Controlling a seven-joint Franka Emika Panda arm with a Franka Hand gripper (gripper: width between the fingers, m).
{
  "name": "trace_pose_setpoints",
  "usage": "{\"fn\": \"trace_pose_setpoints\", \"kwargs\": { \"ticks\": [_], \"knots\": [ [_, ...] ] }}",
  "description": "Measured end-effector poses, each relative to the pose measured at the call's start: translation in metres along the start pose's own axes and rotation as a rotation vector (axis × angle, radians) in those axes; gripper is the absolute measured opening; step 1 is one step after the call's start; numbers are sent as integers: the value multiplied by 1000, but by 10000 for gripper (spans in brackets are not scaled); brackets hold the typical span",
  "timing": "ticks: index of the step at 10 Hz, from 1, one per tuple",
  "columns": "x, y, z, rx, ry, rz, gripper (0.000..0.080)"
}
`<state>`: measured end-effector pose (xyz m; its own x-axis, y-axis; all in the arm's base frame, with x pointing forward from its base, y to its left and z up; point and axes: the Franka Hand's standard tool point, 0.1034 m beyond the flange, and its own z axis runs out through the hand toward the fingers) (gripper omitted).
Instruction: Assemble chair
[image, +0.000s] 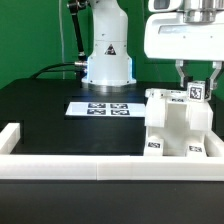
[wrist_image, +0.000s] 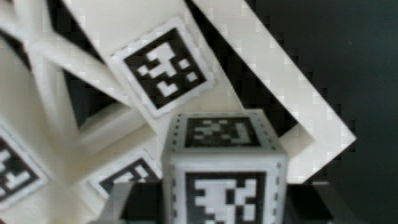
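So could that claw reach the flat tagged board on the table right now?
Probably yes: the marker board lies uncovered, and the gripper above the chair has open space towards it.

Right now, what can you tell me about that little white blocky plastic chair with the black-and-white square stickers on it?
The small white plastic chair looks partly built: blocky panels joined, several bearing black-and-white square tags. It stands on the black table at the exterior view's right, close to the low white wall in the foreground. The white gripper hangs above it, its fingers flanking a tagged block at the chair's top; they are clamping it.
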<state>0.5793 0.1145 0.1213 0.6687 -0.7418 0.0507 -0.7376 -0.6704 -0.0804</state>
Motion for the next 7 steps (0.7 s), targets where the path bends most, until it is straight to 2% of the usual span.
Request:
{"fn": "trace_pose_setpoints", "kwargs": {
  "ticks": [5, 7],
  "knots": [
    [-1, 1, 1, 6, -21, 454, 287],
    [-3, -1, 2, 8, -26, 537, 287]
  ]
}}
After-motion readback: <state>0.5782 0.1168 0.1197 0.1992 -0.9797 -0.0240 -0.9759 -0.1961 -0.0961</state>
